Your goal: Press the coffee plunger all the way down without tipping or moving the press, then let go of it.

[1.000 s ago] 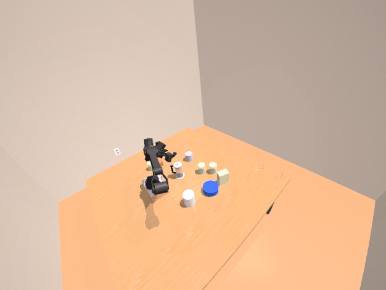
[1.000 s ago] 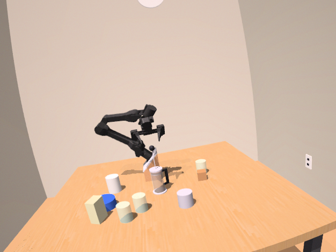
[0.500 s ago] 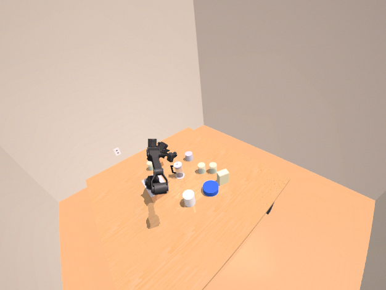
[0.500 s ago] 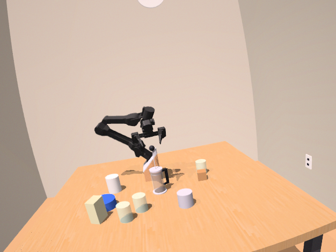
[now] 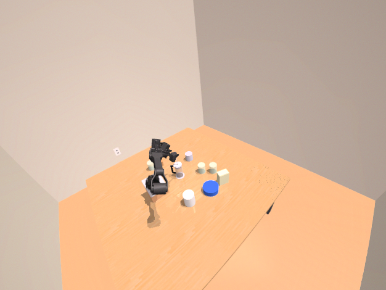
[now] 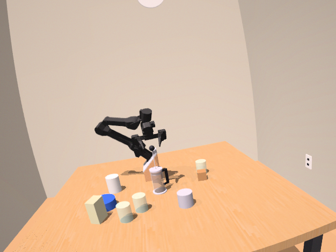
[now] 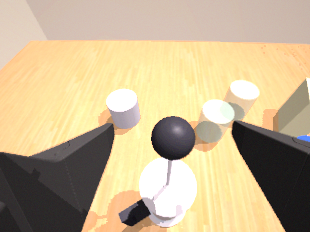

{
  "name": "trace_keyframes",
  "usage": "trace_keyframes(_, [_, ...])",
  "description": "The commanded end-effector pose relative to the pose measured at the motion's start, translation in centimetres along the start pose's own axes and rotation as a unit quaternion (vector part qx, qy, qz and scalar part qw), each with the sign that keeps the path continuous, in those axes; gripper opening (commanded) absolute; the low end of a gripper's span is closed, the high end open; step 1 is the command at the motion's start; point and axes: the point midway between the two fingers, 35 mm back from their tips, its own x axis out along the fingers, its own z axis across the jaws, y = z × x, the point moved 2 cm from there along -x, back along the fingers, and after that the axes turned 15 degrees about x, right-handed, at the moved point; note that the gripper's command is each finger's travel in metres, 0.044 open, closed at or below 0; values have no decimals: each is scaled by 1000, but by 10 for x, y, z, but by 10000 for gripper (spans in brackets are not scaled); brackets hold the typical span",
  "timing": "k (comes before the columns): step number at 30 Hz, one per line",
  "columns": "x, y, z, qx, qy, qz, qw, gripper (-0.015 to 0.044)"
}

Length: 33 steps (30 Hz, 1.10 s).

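Plain beige walls [image 5: 93, 62] meet in a far corner, the right one [image 5: 296, 78] darker and in shade. A white wall outlet [image 5: 117, 151] sits low on the left wall. A round pale lamp [image 6: 150, 2] shows at the upper edge of the exterior view. The wooden table [image 6: 244, 206] has a light orange grain and a dark leg [image 6: 313, 242] at its near right corner. The floor [image 5: 311, 243] is a similar orange tone.

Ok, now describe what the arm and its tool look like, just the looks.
The arm is matte black throughout, built of slim boxy links joined by round, drum-like joints, on a pale base. No cables, labels or markings show. The tool is black too: a short crossbar carrying two flat, wedge-shaped fingers that taper to blunt tips, with plain dark inner faces.
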Motion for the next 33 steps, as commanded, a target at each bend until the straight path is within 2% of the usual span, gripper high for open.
trace_keyframes(1, [1,1,0,-3,-1,1,1000,309])
trace_keyframes(8, [1,1,0,-3,-1,1,1000,125])
trace_keyframes(9, [1,1,0,-3,-1,1,1000,118])
trace_keyframes(33, [16,17,2,-2,-3,5,1000,116])
